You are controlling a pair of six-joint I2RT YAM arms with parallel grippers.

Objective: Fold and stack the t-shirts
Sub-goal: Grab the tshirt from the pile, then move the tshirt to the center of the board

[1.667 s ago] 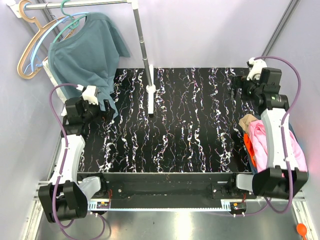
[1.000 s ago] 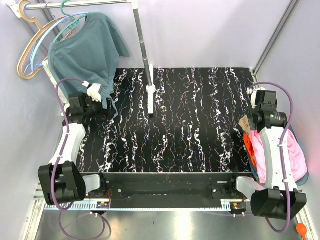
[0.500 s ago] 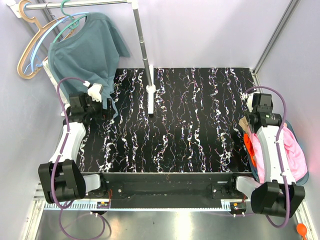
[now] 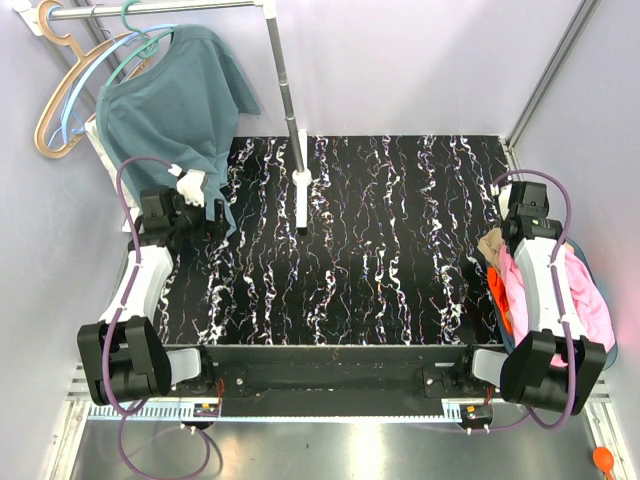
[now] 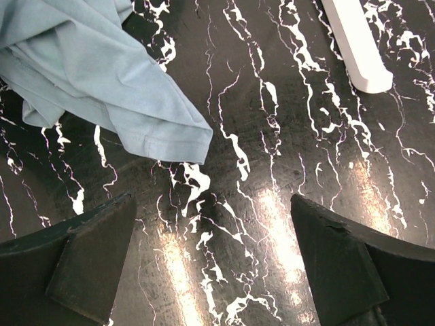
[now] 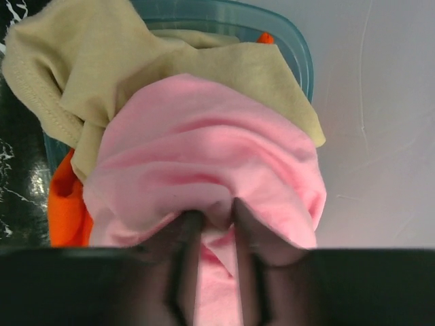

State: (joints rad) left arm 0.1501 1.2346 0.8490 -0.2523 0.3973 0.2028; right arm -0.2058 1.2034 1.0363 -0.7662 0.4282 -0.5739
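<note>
While most of the black marbled table (image 4: 400,260) lies bare from its near edge to the far wall, we see the crowding only at its two sides. The teal-blue shirt (image 4: 170,110) hangs from the rack at the far left corner, and its hem drapes down onto the table's left margin. The rack's upright (image 4: 288,90) stands on a white foot left of the table's middle.

Off the right edge sits a teal bin (image 6: 224,12), hard against the side wall. The three t-shirts are heaped in it: the pink tee (image 6: 211,149) on top, the tan tee (image 6: 136,61) spilling over the far rim, the orange tee (image 6: 64,204) poking out at the table side.

Our left gripper (image 5: 212,204) hangs low over the table just beside the teal hem, jaws spread wide with nothing between them. Our right gripper (image 6: 214,221) is pressed down into the pink tee, its fingers (image 6: 185,234) drawn close together with a raised fold of pink cloth pinched between them.

Compared with the earliest view, the right arm has drawn back from the far right corner to stand over the bin, and its jaws have narrowed. The left arm has swung its elbow farther in, and the gripper stays by the hem.
</note>
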